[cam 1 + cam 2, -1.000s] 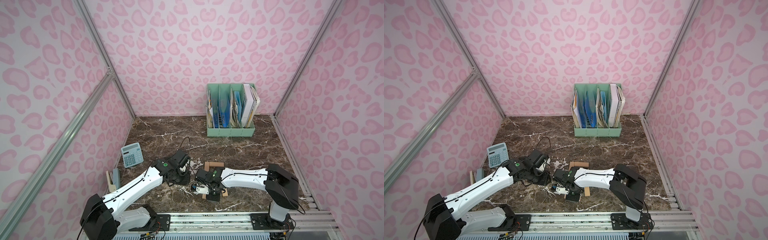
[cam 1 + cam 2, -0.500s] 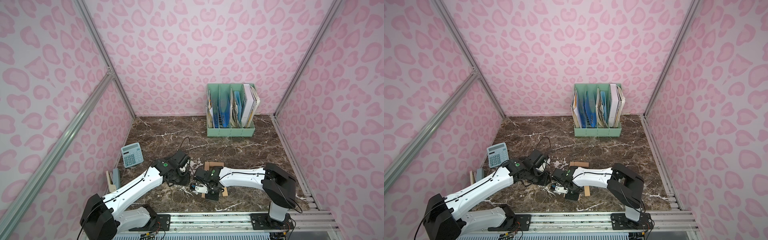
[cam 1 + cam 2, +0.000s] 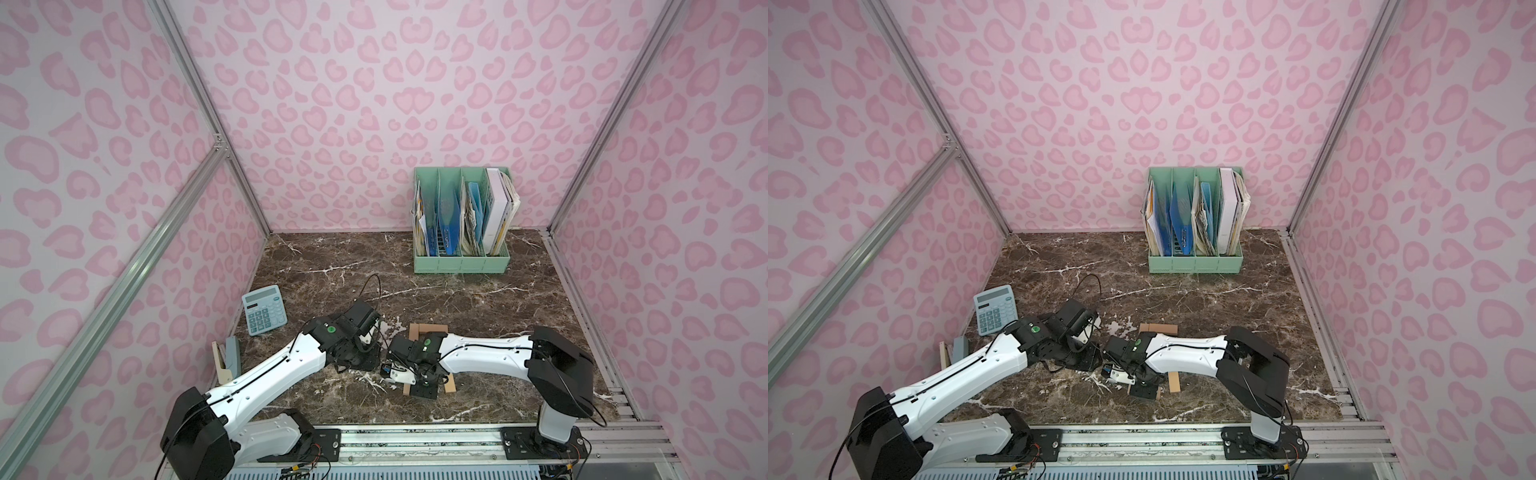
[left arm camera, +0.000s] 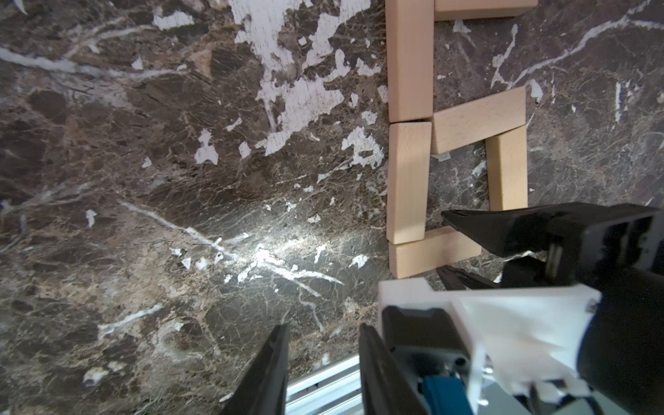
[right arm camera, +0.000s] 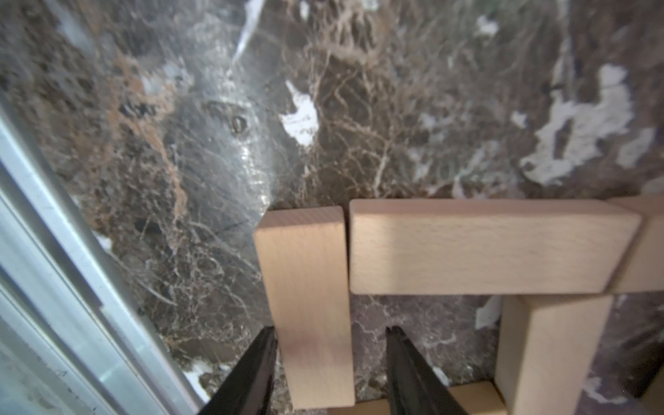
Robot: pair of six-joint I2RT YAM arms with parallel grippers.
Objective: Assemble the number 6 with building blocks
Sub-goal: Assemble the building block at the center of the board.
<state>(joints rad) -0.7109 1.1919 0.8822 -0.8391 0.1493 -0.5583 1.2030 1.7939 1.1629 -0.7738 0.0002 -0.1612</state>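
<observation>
Six blocks (image 4: 407, 183) lie flat on the table (image 3: 457, 299). They join into a blocky 6 (image 3: 415, 331) at 6 o'clock on the table, close to the front rail. In both top views the right arm covers most of the digit; only its far corner and near ends show.

Right claw (image 5: 328, 330) is low over the bottom block (image 4: 427, 255), one finger along each long side. One finger is just beside the wood; the other has bare marble between it and the block. Parted wider than the block, gripping nothing.

Left claw (image 4: 323, 328) is at 9 o'clock from the 6, close beside the right claw, over bare marble. Its fingers stand a narrow gap apart with nothing between them.

Middle block (image 4: 478, 120) is slightly skewed, one end touching where the two long-side blocks meet.

Calculator (image 3: 264, 309) is at 9 o'clock near the left wall. Stapler (image 3: 227, 359) is at 8 o'clock, against that wall. Green file rack (image 3: 461, 264) is at 1 o'clock, at the back.
</observation>
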